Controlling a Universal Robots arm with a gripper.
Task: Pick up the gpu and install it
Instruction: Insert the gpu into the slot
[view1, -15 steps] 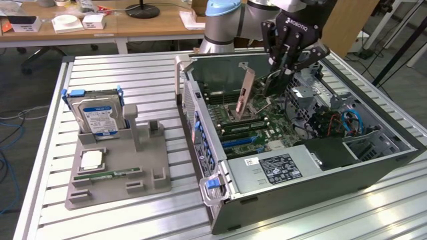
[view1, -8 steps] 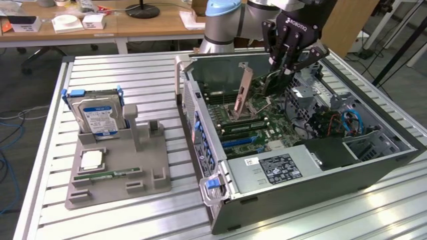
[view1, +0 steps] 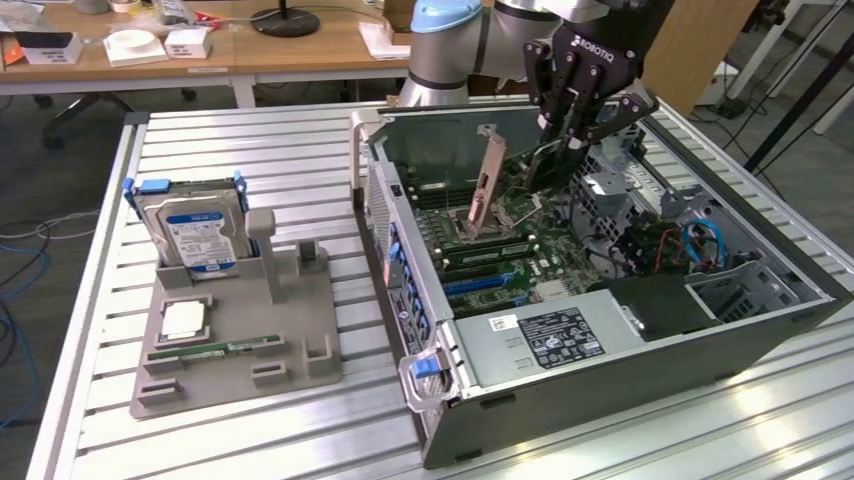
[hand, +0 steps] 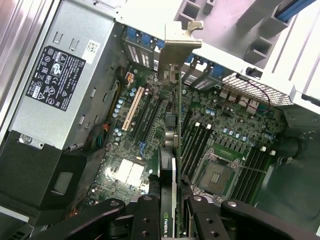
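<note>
The gpu (hand: 176, 117) shows edge-on in the wrist view, a thin dark card with a silvery bracket (hand: 181, 47) at its far end. My gripper (hand: 173, 202) is shut on the card's near end, one black finger (hand: 148, 216) on each side of it. In the exterior view the gripper (view1: 550, 160) is above the open computer case (view1: 441, 395), and the gpu (view1: 489, 178) hangs upright with its bracket end over the motherboard (view1: 514, 262). The card sits above the expansion slots (hand: 149, 120); I cannot tell whether its lower edge touches one.
Inside the case are a grey power supply (view1: 561, 335), the CPU socket (hand: 217, 175) and memory slots (hand: 197, 145). At the exterior view's left, a grey fixture (view1: 287, 355) holds a hard drive (view1: 198, 232), a chip (view1: 183, 318) and a green memory stick (view1: 220, 348). Case walls stand lower than the gripper.
</note>
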